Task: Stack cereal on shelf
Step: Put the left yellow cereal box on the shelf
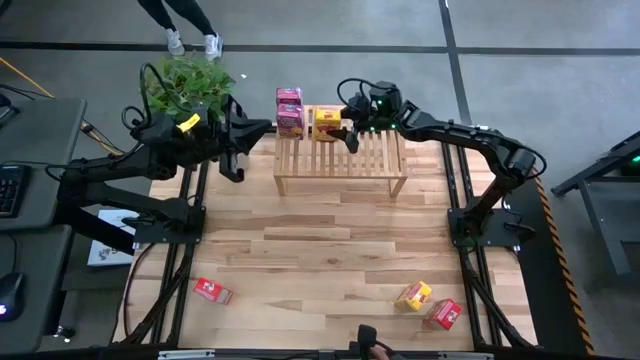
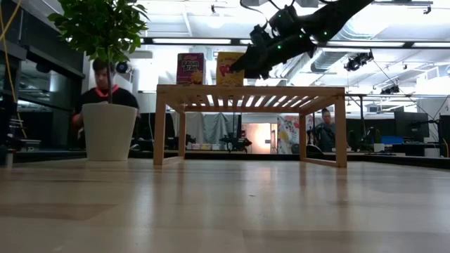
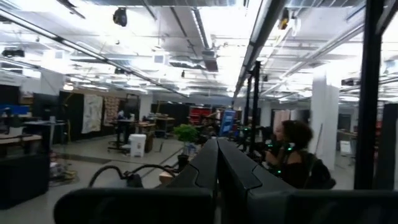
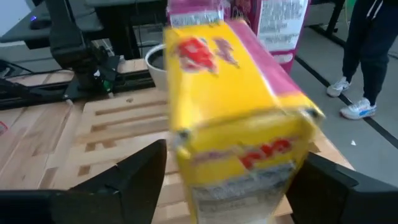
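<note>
Right gripper (image 1: pixel 349 131) sits over the shelf (image 1: pixel 375 160) at its 11 o'clock corner, jaws spread wide on either side of a yellow cereal box (image 4: pixel 239 106), not clamping it. That box stands upright on the slats, two pink boxes (image 1: pixel 289 110) just beside it at 9 o'clock. Left gripper (image 1: pixel 238 148) parked off the shelf's 9 o'clock edge near the plant (image 1: pixel 190 80), fingers (image 3: pixel 214 177) pressed together. Red box (image 1: pixel 212 291), yellow box (image 1: pixel 413 295), red box (image 1: pixel 443 314) lie on the table (image 1: pixel 320 250) toward 6 o'clock.

right end effector (image 1: pixel 349 128) open, left end effector (image 1: pixel 243 143) closed
</note>
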Available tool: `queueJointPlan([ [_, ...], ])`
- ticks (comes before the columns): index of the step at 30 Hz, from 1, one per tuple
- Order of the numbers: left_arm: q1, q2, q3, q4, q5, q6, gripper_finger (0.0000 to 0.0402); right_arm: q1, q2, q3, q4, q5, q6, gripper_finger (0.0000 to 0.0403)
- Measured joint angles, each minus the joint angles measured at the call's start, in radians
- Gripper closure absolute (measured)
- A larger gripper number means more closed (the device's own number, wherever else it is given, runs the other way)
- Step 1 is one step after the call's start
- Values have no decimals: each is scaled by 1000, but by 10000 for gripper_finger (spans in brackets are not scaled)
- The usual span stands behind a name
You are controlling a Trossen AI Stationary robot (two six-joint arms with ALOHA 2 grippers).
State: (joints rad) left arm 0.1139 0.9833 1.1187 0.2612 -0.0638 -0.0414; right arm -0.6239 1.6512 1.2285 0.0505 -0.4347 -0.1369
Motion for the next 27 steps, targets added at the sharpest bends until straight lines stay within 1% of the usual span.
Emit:
queueJointPlan([
  [5, 0, 0, 0, 0, -27, 3, 401, 0, 0, 0, 9, 17, -2, 157],
  [9, 0, 0, 0, 5, -30, 12, 401, -4, 0, 0, 97, 40, 33, 194],
  [11, 0, 0, 0, 7, -31, 12, 401, -6, 0, 23, 103, 46, 39, 215],
  [14, 0, 0, 0, 7, -31, 10, 401, -7, 6, 73, 97, 86, 10, 244],
  [17, 0, 0, 0, 7, -31, 9, 401, -16, 41, 149, 75, 84, 3, 265],
  [20, -1, 0, 0, 7, -31, 9, 401, -27, 101, 238, 16, 47, 1, 271],
  [25, -1, 0, 0, 7, -30, 9, 401, -50, 194, 362, 14, 19, -23, 267],
  [27, -1, 0, 0, 7, -30, 9, 401, -64, 218, 393, 0, -19, -24, 266],
])
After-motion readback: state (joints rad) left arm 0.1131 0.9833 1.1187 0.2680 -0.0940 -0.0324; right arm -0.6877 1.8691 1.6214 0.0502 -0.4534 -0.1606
